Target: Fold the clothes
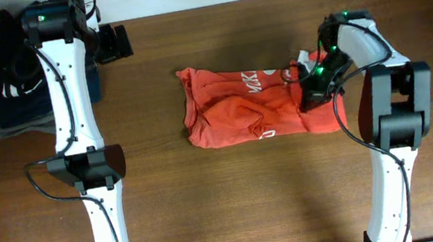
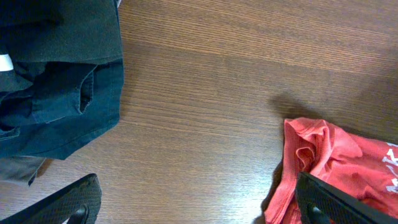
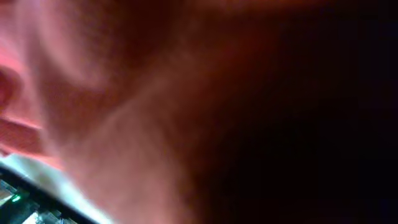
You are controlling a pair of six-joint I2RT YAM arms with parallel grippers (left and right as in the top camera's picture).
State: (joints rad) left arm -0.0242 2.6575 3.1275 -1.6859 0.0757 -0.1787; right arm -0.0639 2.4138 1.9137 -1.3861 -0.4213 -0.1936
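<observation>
The orange-red T-shirt (image 1: 240,105) lies crumpled in a rough band on the middle of the wooden table, white print showing. Its left edge also shows in the left wrist view (image 2: 323,162). My right gripper (image 1: 314,90) is down on the shirt's right end. The right wrist view is filled with blurred red cloth (image 3: 124,112). My left gripper (image 1: 114,42) is open and empty over bare table at the back left, its fingers (image 2: 196,186) spread between the dark garments and the shirt.
A pile of folded black, navy and grey garments (image 1: 13,90) sits at the back left corner, under the left arm, and also shows in the left wrist view (image 2: 56,87). Both arm bases stand at the table's front edge.
</observation>
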